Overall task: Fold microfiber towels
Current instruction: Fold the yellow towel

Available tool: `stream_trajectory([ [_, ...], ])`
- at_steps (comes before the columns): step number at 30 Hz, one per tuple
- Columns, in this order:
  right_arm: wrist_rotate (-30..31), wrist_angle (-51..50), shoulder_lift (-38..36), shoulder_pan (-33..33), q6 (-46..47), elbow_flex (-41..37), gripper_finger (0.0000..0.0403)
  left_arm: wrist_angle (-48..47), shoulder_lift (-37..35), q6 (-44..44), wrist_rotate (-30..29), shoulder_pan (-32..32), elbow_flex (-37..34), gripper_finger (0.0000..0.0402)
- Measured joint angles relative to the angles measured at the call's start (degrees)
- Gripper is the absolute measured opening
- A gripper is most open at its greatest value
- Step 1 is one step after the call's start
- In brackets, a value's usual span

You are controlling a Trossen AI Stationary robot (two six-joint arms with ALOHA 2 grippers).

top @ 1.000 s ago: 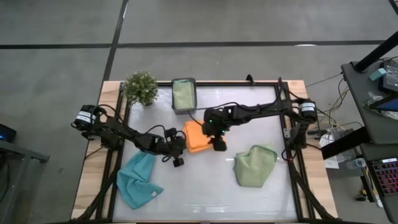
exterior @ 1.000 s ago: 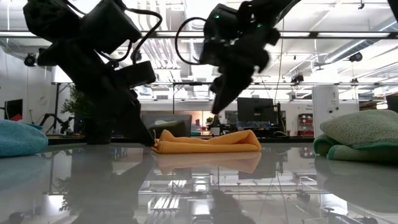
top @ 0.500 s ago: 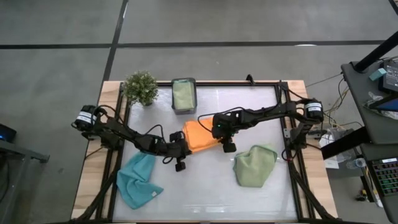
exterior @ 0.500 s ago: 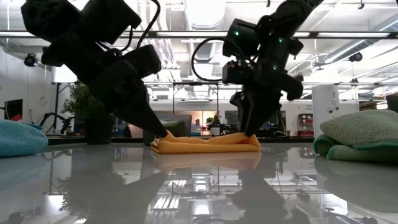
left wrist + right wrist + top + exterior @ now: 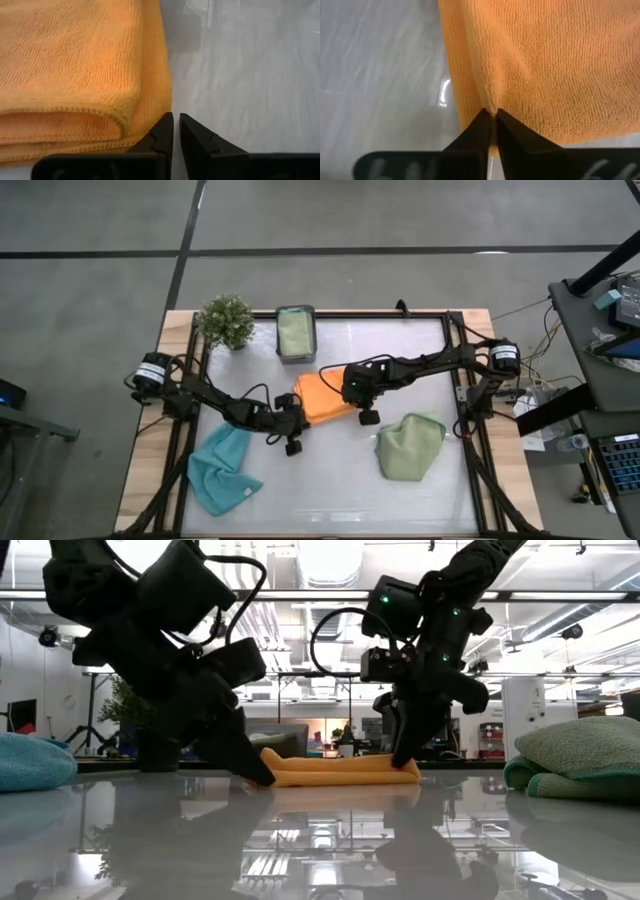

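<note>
The orange microfiber towel (image 5: 322, 398) lies folded in layers on the table's middle. My right gripper (image 5: 357, 406) is shut on it near its right end (image 5: 405, 768). At the towel's left end (image 5: 275, 772), my left gripper (image 5: 294, 418) slants down, shut, with nothing between its fingers (image 5: 176, 117). A light blue towel (image 5: 222, 465) lies crumpled at the near left. A sage green towel (image 5: 410, 445) lies at the near right. My right gripper pinches a small raised ridge of the orange towel's top surface (image 5: 493, 100) between its two fingertips, close to one edge. The fingers come steeply from above. The towel lies flat on the table. My left gripper rests the outer side of one shut finger (image 5: 162, 127) against the towel's folded edge at a corner (image 5: 164, 102), slanting down from the table's left; the tips are at table level.
A small dark grey box (image 5: 295, 332) holding a green cloth stands at the far edge. A potted plant (image 5: 226, 320) is at the far left corner. Bare table lies between the blue and green towels.
My right gripper has come down and toward the table's near right onto the orange towel's right end, and has shut on it. My left gripper has sunk a little and tipped toward the towel's left end. The towel's raised right end now lies lower.
</note>
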Motion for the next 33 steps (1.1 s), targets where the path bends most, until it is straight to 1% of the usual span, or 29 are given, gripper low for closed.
stream_trajectory([
  [6,0.0,-1.9,-1.1,0.1,0.0,0.6,0.0009,-3.3,-0.7,-2.3,0.0,0.1,0.0,0.0019],
  [14,-0.2,-3.1,-4.1,0.7,-0.4,-0.1,0.0009,-3.7,-0.8,-2.4,0.4,0.2,-0.1,0.0019],
  [18,-0.4,-2.0,-3.0,1.8,0.6,-0.1,0.0009,-3.3,-0.8,-2.4,0.6,0.2,-0.3,0.0019],
  [24,-0.7,-1.8,-1.4,3.2,-2.2,-0.2,0.0009,-3.4,-0.8,-2.4,1.1,0.2,-0.2,0.0019],
  [30,-0.6,-4.8,-1.4,3.2,-3.8,-0.2,0.0009,-3.9,-1.1,-2.4,1.4,0.2,-0.2,0.0019],
  [33,-0.6,-5.7,-1.4,3.2,-3.8,-0.3,0.0011,-6.1,-2.5,-2.4,1.7,0.2,-0.3,0.0019],
])
